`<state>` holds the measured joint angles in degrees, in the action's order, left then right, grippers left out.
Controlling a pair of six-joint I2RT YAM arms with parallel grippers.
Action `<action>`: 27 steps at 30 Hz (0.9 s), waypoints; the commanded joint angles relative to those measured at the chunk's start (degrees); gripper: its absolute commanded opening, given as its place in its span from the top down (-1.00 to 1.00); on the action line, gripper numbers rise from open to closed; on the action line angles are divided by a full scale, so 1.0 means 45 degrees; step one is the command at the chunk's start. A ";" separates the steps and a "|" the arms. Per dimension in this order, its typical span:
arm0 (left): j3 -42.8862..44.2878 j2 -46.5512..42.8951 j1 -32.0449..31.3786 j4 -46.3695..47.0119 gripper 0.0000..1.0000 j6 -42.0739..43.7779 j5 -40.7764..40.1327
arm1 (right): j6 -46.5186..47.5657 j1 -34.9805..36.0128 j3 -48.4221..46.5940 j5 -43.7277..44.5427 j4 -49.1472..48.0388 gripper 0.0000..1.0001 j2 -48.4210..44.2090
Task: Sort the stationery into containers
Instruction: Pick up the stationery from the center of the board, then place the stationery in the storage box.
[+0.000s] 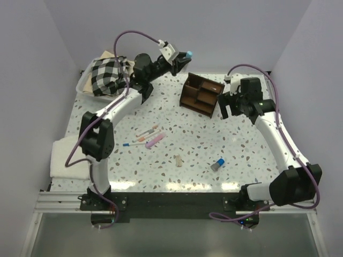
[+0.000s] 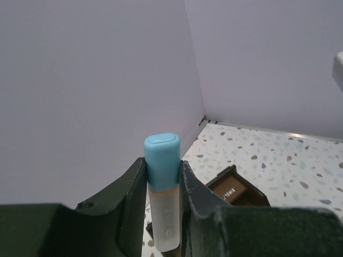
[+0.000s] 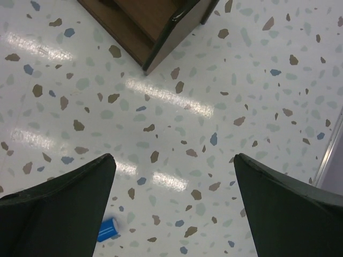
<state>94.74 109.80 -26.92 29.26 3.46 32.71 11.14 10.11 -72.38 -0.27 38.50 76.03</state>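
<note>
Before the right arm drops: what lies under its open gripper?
Only bare speckled table shows between the right gripper's open fingers. The organizer's corner lies ahead, and a blue cylinder peeks out beside one finger. Whatever the fingers cover is hidden.

The table point(image 3: 225, 96) is glossy, speckled like terrazzo. The organizer point(image 1: 201, 95) looks like smooth brown wood. The marker point(image 2: 163, 214) is frosted plastic under a glossy blue cap; the left fingers point(image 2: 134, 211) are matt and dark.
</note>
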 commanded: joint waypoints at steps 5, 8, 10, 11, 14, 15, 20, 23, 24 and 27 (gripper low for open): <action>0.1976 0.3354 0.0005 0.4532 1.00 -0.1277 -0.0881 | 0.0415 -0.0039 -0.1708 0.1408 -0.0333 -0.93 0.1169; 0.1642 0.3627 0.0121 0.4924 1.00 -0.1628 -0.0844 | 0.0514 -0.0020 -0.2020 0.1662 -0.0217 -0.93 0.1385; 0.2090 0.4173 0.0180 0.4886 1.00 -0.2077 -0.0824 | 0.0514 -0.0039 -0.2428 0.1624 -0.0061 -0.93 0.1716; 0.2285 0.4349 0.0219 0.4847 1.00 -0.2194 -0.0765 | 0.0533 -0.0039 -0.2528 0.1585 0.0056 -0.93 0.1815; 0.3105 0.5052 0.0200 0.4652 1.00 -0.2605 -0.0648 | 0.0650 -0.0039 -0.2685 0.1681 0.0077 -0.93 0.2050; 0.3474 0.5382 0.0200 0.4535 1.00 -0.2818 -0.0667 | 0.0670 -0.0020 -0.2647 0.1720 0.0058 -0.93 0.2069; 0.4453 0.6380 0.0083 0.4086 1.00 -0.2996 -0.0491 | 0.0689 -0.0020 -0.2256 0.1915 -0.0060 -0.93 0.2031; 0.5196 0.6947 -0.0014 0.3812 1.00 -0.3055 -0.0569 | 0.0864 -0.0039 -0.2567 0.1916 0.0174 -0.94 0.2147; 0.5332 0.7103 -0.0034 0.3753 1.00 -0.3036 -0.0569 | 0.0904 -0.0020 -0.2665 0.1897 0.0194 -0.94 0.2206; 0.5451 0.7319 -0.0112 0.3577 1.00 -0.3211 -0.0823 | 0.1002 -0.0039 -0.2705 0.1878 0.0097 -0.95 0.2245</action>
<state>115.94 142.19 -26.76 44.49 -9.54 30.06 14.09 10.11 -82.13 6.98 39.07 85.67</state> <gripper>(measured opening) 0.287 0.971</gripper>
